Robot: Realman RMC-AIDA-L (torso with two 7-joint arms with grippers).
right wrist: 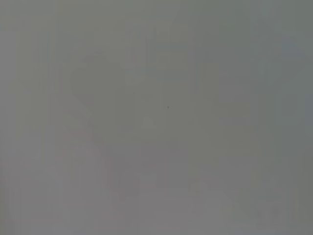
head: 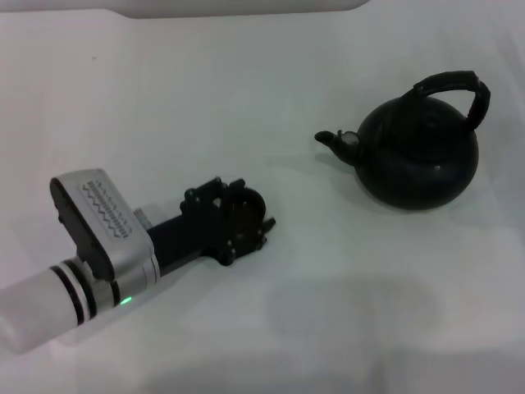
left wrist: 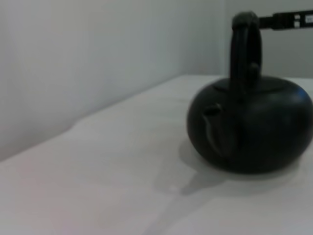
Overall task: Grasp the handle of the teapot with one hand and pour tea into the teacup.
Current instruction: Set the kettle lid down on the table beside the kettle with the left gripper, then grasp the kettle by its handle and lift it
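Observation:
The black teapot [head: 418, 164] stands upright at the right of the white table, its spout [head: 332, 139] pointing left and its ribbed arched handle [head: 459, 86] raised over the top. The left wrist view shows it [left wrist: 249, 132] with its handle [left wrist: 246, 44] edge-on. My left gripper [head: 246, 215] lies low on the table, left of the teapot and well apart from it. Its fingers flank the small dark teacup [head: 244, 205], which shows a brownish inside, and are opening around it. My right gripper is out of view; its wrist view shows only blank grey.
The white table [head: 271, 90] stretches between the left gripper and the teapot. A pale wall rises behind the table in the left wrist view [left wrist: 98, 63]. A thin dark bar [left wrist: 288, 19] shows behind the teapot handle.

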